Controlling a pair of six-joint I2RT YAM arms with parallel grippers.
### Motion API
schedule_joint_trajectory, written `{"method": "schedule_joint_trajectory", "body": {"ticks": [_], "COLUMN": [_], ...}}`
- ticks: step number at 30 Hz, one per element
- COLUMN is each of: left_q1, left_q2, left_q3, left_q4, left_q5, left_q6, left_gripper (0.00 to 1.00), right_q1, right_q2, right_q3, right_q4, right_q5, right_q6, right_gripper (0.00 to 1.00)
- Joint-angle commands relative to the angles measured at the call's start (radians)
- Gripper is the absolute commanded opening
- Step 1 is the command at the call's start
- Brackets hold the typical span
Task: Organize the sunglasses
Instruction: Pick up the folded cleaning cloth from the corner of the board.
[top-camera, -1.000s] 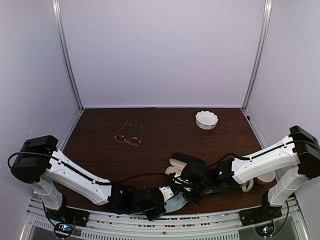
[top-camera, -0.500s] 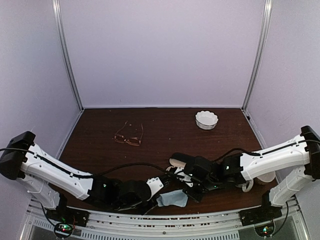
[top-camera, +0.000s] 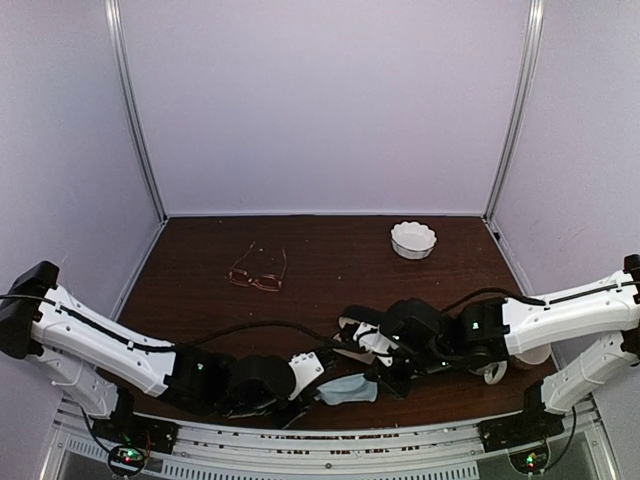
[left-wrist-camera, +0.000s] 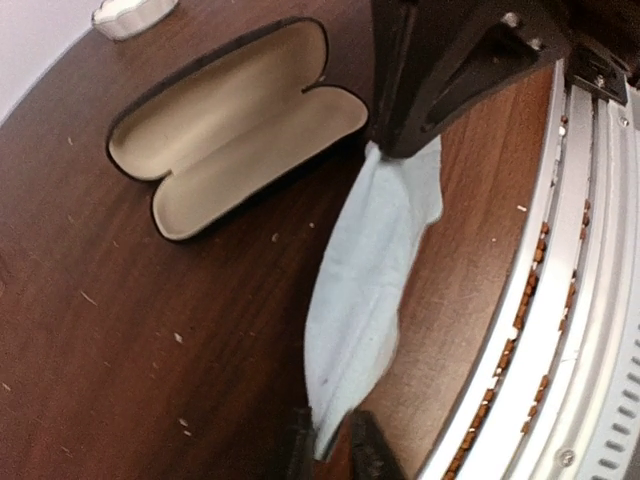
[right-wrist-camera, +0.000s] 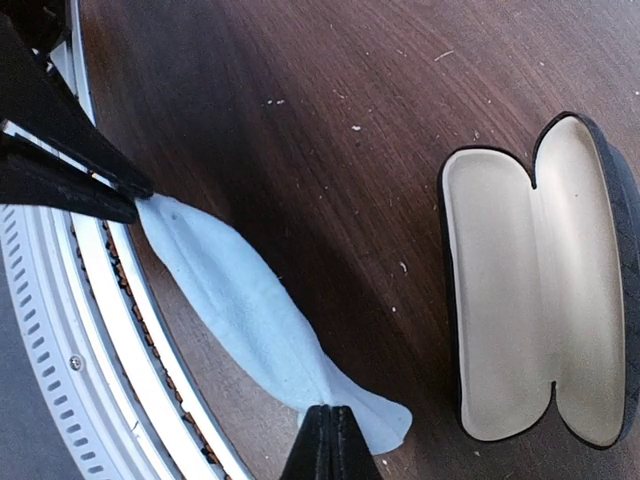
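Brown desk (top-camera: 330, 250), open black case (left-wrist-camera: 235, 125) just beside the blue cloth (left-wrist-camera: 370, 280), which my right hand pinches shut by one end, my left hand (left-wrist-camera: 333, 450) opening at the other. I'd hold it taut and lower both ends together, clear of the front rail (left-wrist-camera: 590, 300). Copper sunglasses (top-camera: 258, 273) sit well apart, back-left.

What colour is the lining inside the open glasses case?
Cream, inside the black glasses case; clearest in the right wrist view.
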Motion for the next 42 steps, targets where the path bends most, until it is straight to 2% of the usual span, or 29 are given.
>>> {"method": "schedule_joint_trajectory", "body": {"ticks": [1, 3, 6, 17, 31, 35, 42], "left_q1": [0.005, 0.005, 0.022, 0.132, 0.185, 0.186, 0.185], "left_q2": [0.053, 0.07, 0.084, 0.161, 0.263, 0.28, 0.299], "left_q3": [0.023, 0.022, 0.016, -0.006, 0.014, 0.024, 0.03], "left_q4": [0.027, 0.043, 0.06, 0.177, 0.218, 0.211, 0.219], "left_q5": [0.077, 0.094, 0.119, 0.267, 0.306, 0.319, 0.347], "left_q6": [0.005, 0.002, 0.005, 0.036, 0.052, 0.054, 0.062], "left_gripper": [0.27, 0.37, 0.42, 0.42, 0.42, 0.35, 0.11], "right_q1": [-0.004, -0.003, -0.003, -0.003, -0.003, -0.003, -0.003], "right_q2": [0.021, 0.038, 0.057, 0.07, 0.072, 0.073, 0.08], "right_q3": [0.014, -0.005, -0.024, -0.05, -0.063, -0.062, -0.059], "right_q4": [0.011, 0.028, 0.039, 0.045, 0.044, 0.042, 0.04], "right_q5": [-0.02, -0.026, -0.024, -0.023, -0.015, -0.01, -0.011], "right_q6": [-0.014, -0.023, -0.027, -0.037, -0.036, -0.037, -0.034], "right_gripper": [0.0, 0.0, 0.0, 0.0, 0.0, 0.0, 0.0]}}
